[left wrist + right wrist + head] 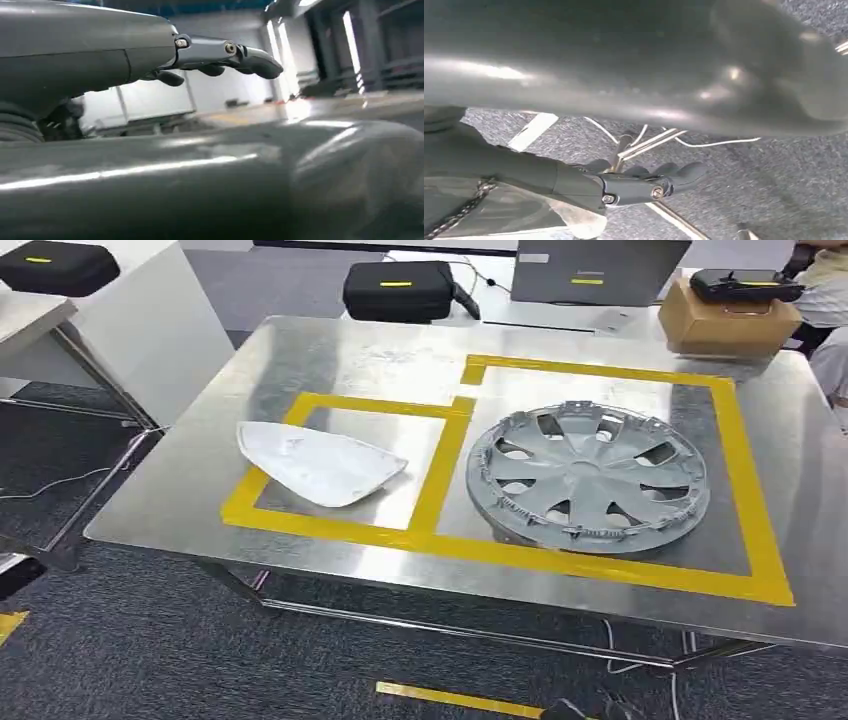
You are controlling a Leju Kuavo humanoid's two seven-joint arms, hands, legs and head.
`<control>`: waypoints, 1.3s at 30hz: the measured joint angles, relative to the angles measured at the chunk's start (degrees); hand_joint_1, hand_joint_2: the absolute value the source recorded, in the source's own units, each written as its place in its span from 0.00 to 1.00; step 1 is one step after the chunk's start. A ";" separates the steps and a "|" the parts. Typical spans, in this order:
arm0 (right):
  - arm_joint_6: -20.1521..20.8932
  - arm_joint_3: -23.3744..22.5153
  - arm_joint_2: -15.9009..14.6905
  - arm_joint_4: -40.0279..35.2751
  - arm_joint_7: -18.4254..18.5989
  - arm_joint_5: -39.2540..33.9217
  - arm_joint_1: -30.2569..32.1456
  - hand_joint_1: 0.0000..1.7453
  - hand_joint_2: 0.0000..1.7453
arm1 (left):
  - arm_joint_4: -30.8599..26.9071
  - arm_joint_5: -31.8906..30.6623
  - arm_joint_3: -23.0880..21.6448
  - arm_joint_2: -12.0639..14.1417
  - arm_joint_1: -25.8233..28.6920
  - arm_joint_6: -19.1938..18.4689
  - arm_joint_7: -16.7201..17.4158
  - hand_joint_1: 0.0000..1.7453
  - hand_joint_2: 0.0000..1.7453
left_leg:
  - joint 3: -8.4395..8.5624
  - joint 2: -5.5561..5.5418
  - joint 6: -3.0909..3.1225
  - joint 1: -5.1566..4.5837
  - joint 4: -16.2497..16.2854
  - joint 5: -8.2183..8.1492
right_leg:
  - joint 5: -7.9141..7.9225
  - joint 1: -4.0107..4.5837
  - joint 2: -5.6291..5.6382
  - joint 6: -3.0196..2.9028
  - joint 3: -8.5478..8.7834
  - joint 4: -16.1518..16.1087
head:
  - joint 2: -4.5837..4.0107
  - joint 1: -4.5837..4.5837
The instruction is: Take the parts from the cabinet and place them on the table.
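Two parts lie on the tabletop (330, 350) in the head view, one inside its yellow-taped box (440, 475), the other lying across the left tape of its own. A white shell-like cover (318, 464) sits only partly in the smaller box, its long axis running across that box from its far outer corner toward the shared strip of tape. A grey wheel cover (588, 476) lies flat in the larger box, just across that same strip. Neither part touches the other. Beyond the taped boxes stand a black case (398, 288) and a cardboard box (722, 322) at the far edge.

From the left wrist view, the left hand (220, 57) hangs with fingers stretched and slightly curled, holding nothing; behind it is a bright room, not the tabletop.

From the right wrist view, the right hand (644, 182) also holds nothing, fingers loosely extended over grey carpet (774, 185) and some white cables (649, 140); a pale shape beneath the hand is too blurred to name.

Both parts seem already delivered, so either hand stands well below and short of the taped boxes. Neither arm looks nearer to a part, and the cabinet lies somewhere away from the tabletop, probably behind the robot.
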 joint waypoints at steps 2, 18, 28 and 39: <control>-0.15 -0.42 0.00 0.00 -0.04 -0.09 0.37 0.00 0.00 | 1.57 0.48 1.88 -1.55 0.96 0.02 -0.02 0.00 0.00 | 0.00 -0.01 -0.01 -0.01 0.00 -0.01 | -0.01 -0.01 -0.03 0.01 0.01 0.00 | 0.00 0.00; -1.09 -2.25 0.00 0.07 -0.59 -0.96 1.66 0.00 0.00 | 14.73 4.11 11.10 -15.54 3.14 -2.52 -5.80 0.00 0.00 | 0.23 -0.06 0.23 -0.10 0.04 -0.21 | -0.16 -0.17 -0.12 0.23 0.29 -0.03 | 0.00 0.00; -1.35 -2.75 0.00 0.07 -0.63 -0.74 2.42 0.00 0.00 | 21.11 7.23 15.36 -26.93 3.57 -12.53 -6.60 0.00 0.00 | 0.54 -0.07 0.43 -0.15 0.11 -0.47 | -0.36 -0.23 -0.12 0.41 0.68 -0.06 | 0.00 0.00; -1.29 -2.78 0.00 0.07 1.29 0.98 2.28 0.00 0.00 | 25.42 6.95 17.22 -36.92 4.71 -26.28 -0.41 0.00 0.00 | 0.72 -0.14 0.58 -0.18 0.18 -0.67 | -0.56 -0.25 -0.18 0.59 0.93 -0.07 | 0.00 0.00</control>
